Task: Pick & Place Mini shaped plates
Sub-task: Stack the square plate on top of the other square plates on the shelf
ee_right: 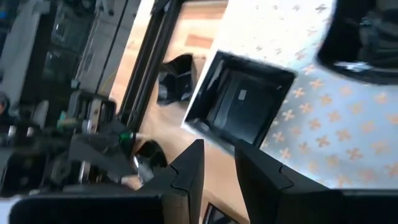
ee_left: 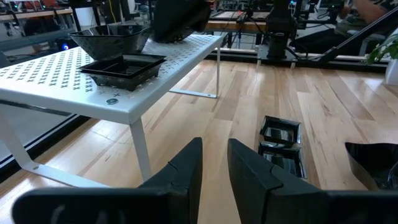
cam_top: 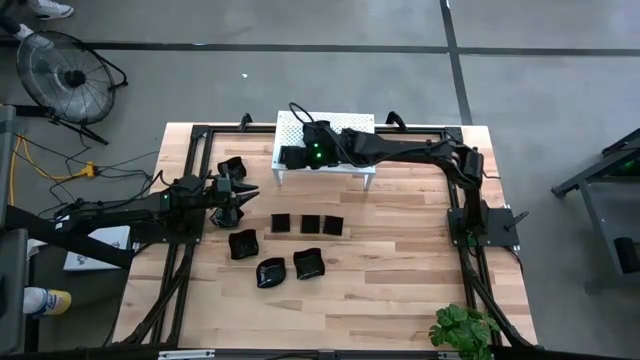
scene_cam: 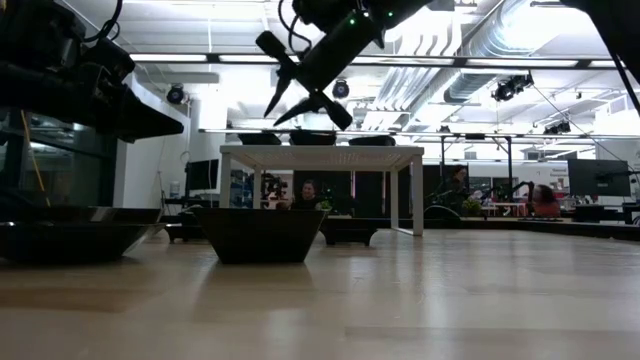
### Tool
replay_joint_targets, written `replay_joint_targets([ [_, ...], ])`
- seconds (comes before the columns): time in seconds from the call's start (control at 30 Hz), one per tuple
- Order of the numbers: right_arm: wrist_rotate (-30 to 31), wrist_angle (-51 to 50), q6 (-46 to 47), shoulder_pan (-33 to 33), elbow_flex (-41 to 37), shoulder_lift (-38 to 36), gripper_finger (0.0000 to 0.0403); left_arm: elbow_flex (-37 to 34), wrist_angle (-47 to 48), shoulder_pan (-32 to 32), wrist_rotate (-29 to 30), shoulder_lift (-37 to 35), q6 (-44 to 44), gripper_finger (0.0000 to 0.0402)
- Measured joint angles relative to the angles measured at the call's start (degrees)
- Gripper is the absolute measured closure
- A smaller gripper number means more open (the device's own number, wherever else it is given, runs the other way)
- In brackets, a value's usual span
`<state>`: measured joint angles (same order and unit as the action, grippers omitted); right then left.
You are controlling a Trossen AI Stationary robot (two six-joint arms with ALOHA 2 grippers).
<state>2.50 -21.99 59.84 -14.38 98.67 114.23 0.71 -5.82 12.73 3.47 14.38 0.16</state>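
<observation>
Right pincer [scene_cam: 300,95] raised, fingers parted, empty; left pincer [ee_left: 214,165] also raised, narrowly parted

Glossy black mini shaped plates [cam_top: 310,224], white cross-perforated stand [cam_top: 290,130], pale wooden table [cam_top: 400,260]

From overhead, the right arm [cam_top: 400,150] reaches over the white perforated stand [cam_top: 362,122] and hides most of its top, so the black dishes on it cannot be counted there. The right gripper [cam_top: 300,152] is a dark shape against a dark dish; its fingers cannot be made out from above. The left gripper [cam_top: 243,192] near the table's left edge blends with a wavy-rimmed plate [cam_top: 231,168] beside it; contact cannot be told. In the low view, a large dark dish [scene_cam: 70,228] is cut off by the left edge. In the right wrist view, a rounded dish [ee_right: 364,37] is blurred and cut off at the corner. People beyond the table are too small to describe.
</observation>
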Motion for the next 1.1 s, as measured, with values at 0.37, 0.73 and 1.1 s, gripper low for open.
replay_joint_targets([
  [0.37,-2.5,-0.6,-6.0,3.1,0.0,-1.6,0.0318,0.0,0.0,0.0,0.0,0.0,0.0,0.0328],
  [0.73,-8.2,-2.7,-8.3,10.1,0.0,-1.6,0.0318,0.0,0.0,0.0,0.0,0.0,0.0,0.0328],
  [1.1,-9.5,-8.1,-10.0,17.8,0.0,-1.6,0.0318,0.0,0.0,0.0,0.0,0.0,0.0,0.0328],
])
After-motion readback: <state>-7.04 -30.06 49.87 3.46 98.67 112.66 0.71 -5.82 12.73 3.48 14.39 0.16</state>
